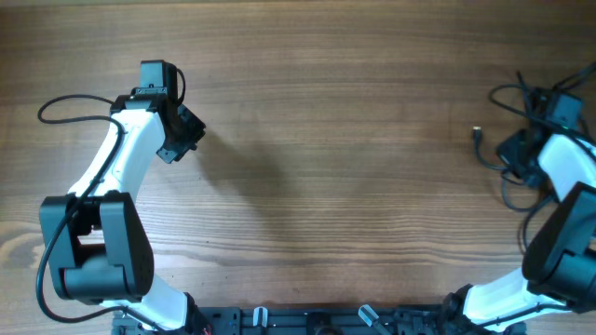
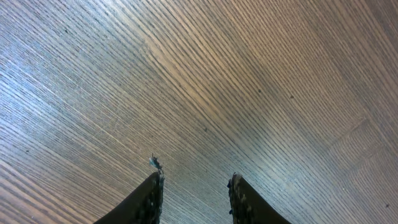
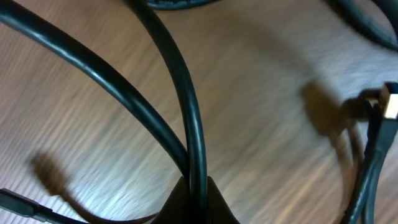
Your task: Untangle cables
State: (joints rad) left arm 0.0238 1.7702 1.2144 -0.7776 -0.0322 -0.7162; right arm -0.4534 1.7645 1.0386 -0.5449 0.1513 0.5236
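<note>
At the table's (image 1: 354, 112) far right edge lie the cables (image 3: 193, 124), a loose tangle of thin black loops spread on the wood. One small plug (image 3: 390, 102) with a metallic tip lies off to the side. Two strands meet and run down into the right gripper (image 3: 198, 198), whose fingers are pressed together on them, pinching both just above the tabletop. The right arm (image 1: 568, 167) reaches up from its base at the near right corner, its wrist bent inward over the tangle. Well apart, on the left side, the left arm (image 1: 126, 158) stretches away from its base. The left gripper (image 2: 194, 196) hangs over bare wood, fingers parted with nothing between them.
</note>
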